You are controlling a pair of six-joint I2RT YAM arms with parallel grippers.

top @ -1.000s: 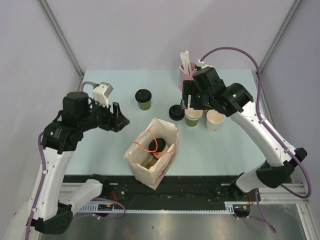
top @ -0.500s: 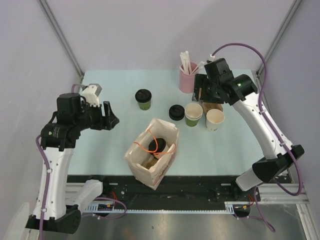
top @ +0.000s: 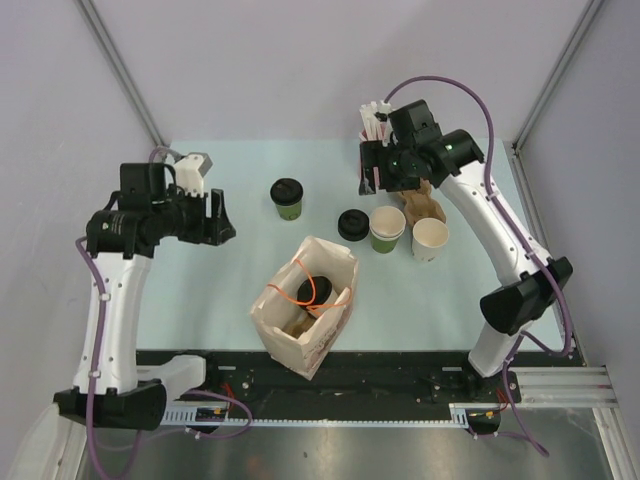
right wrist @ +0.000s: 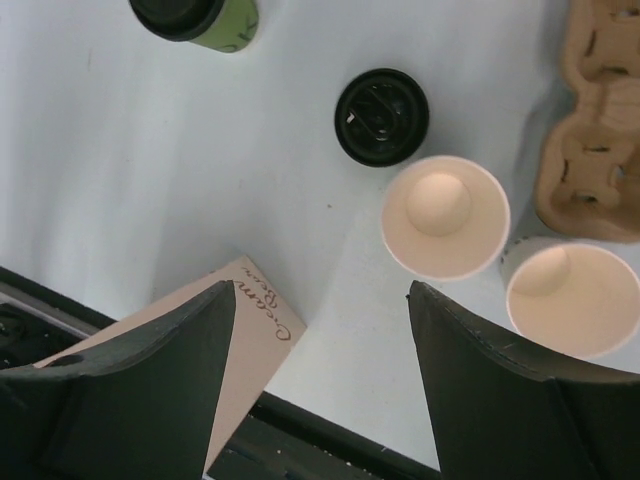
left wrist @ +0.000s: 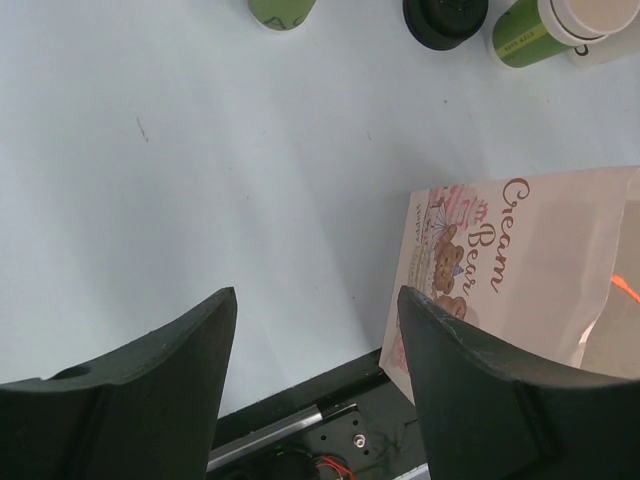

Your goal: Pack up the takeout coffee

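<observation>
A green paper cup with a black lid [top: 287,198] stands at the back middle of the table, also seen at the top edge as the lidded green cup [right wrist: 195,18]. A loose black lid [top: 352,224] lies beside an open green cup [top: 387,228] and an open white cup [top: 430,239]. A round black lid [top: 318,290] shows inside the paper bag [top: 290,335]. My left gripper [top: 220,218] hangs open, left of the bag, with nothing in it. My right gripper [top: 374,178] is open and high above the open cups, holding nothing.
A pink cup of straws [top: 372,140] stands at the back, partly hidden by my right wrist. A brown cardboard cup carrier [top: 425,200] lies behind the white cup. The bag has orange handles [top: 308,292]. The table's black front rail [left wrist: 300,425] runs below the bag.
My right gripper sank a little and drew back toward the straws. My left gripper pulled back and to the left, away from the bag. No cup has moved.
</observation>
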